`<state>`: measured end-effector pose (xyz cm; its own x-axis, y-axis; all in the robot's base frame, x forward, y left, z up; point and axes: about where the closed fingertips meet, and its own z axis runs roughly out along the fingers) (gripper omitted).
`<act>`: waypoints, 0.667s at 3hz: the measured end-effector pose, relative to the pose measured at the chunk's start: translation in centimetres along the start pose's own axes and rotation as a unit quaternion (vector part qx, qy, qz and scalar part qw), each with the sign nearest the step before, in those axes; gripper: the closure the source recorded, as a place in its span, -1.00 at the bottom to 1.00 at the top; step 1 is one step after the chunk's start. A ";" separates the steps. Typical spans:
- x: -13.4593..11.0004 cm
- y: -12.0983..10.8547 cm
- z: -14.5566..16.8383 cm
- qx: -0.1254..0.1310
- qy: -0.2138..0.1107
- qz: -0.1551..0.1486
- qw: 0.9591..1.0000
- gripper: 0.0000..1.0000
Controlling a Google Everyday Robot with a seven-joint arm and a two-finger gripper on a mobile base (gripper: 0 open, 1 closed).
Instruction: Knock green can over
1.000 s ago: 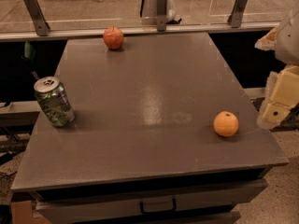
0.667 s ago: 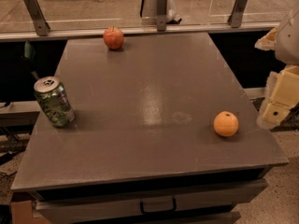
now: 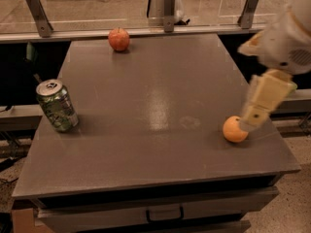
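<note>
— So, has anything moved?
— The gripper (image 3: 250, 123) has swung in from the right and now sits beside the orange (image 3: 233, 130). It's open.
— And the can (image 3: 57, 106)?
— Upright and untouched, well away from the gripper at the opposite table (image 3: 160, 106) edge, so I'd say the whole reach remains. The apple (image 3: 118, 39) lies farther back.
— Any label?
— Green-white pattern, nothing readable.

Dim scene; pale glare streak down tabletop (image 3: 160, 106) centre; end effector (image 3: 260, 106) blurred near right edge.
</note>
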<state>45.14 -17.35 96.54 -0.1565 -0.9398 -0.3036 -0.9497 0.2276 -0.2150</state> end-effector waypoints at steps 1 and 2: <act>-8.6 0.6 5.1 -0.056 -0.084 -0.047 0.994 -1.00; -18.2 2.0 8.8 -0.109 -0.165 -0.098 0.975 -1.00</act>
<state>48.44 2.48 93.47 0.0965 -0.8186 -0.5663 -0.9932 -0.0421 -0.1084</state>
